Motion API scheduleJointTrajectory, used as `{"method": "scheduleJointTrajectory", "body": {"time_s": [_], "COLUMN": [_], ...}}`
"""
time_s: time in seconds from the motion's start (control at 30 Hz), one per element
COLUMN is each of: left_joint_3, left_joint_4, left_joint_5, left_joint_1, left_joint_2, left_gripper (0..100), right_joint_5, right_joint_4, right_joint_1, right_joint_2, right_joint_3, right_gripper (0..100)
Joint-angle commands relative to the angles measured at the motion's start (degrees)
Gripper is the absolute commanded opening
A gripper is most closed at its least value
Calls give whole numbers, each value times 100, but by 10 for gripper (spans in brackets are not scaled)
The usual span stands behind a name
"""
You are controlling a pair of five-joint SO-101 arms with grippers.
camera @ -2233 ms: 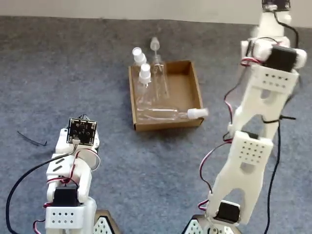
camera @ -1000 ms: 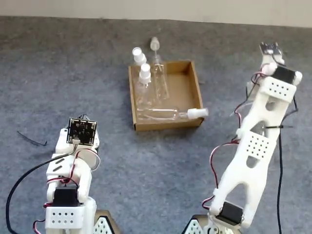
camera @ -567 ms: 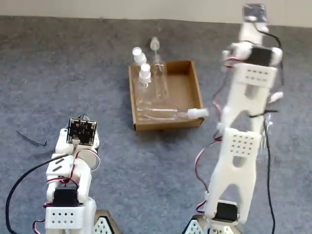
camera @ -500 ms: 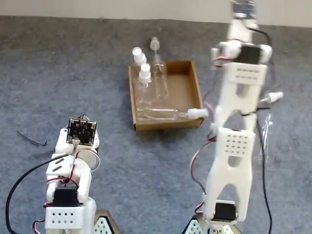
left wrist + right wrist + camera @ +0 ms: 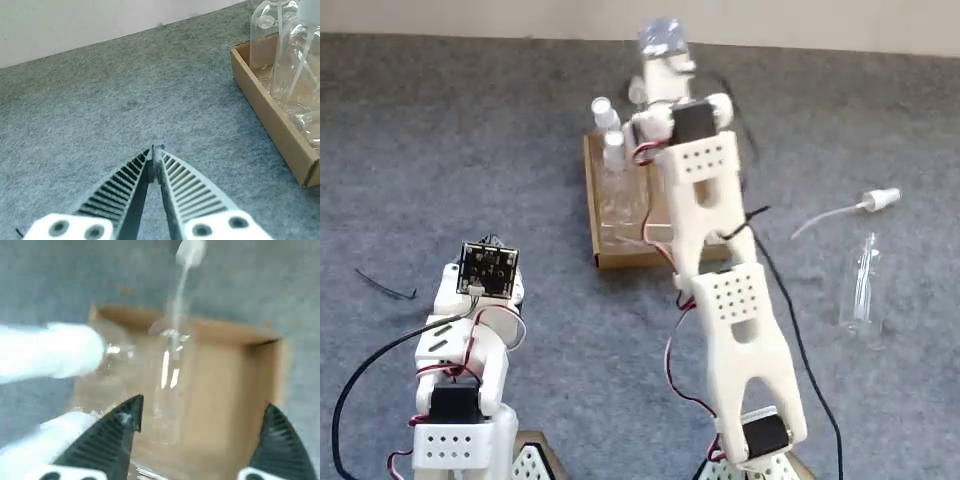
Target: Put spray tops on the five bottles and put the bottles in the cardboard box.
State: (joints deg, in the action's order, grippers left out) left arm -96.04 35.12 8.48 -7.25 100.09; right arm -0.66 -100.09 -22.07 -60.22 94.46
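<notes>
Right pincer (image 5: pixel 202 405) gapes over cardboard box (image 5: pixel 591 205), arm (image 5: pixel 705 190) partly hiding its bottles (image 5: pixel 616 178).

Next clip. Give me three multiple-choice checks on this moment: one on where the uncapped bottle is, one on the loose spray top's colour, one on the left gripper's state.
1. Where is the bottle with no spray top?
A. Lying on the carpet, apart from the cardboard box
B. Inside the box
C. Standing upright on the carpet

2. What colour is the head of the loose spray top?
A. Black
B. White
C. Red

3. How is the left gripper?
A. Wide open
B. Shut on a bottle
C. Shut, with nothing in it

Answers:
1 A: in the high view it lies on its side on the grey carpet, well off to the right of the box.
2 B: the head and its tube, near that bottle, are white.
3 C: in the left wrist view its fingertips meet, with only carpet beyond them.
</notes>
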Motion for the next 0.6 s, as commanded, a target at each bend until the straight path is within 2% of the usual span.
{"method": "scheduleJointTrajectory", "body": {"time_s": [0.0,0.57], "left_joint_3": [-127,-127], "left_joint_4": [-176,-167], "left_joint_5": [53,53], "left_joint_1": [110,119], "left_joint_2": [48,48], "left_gripper": [21,21], "right_joint_5": [62,70], "right_joint_4": [92,303], "right_joint_1": [-163,163], "right_joint_2": [-242,-523], "right_joint_3": [620,585], "right_gripper": [310,310]}}
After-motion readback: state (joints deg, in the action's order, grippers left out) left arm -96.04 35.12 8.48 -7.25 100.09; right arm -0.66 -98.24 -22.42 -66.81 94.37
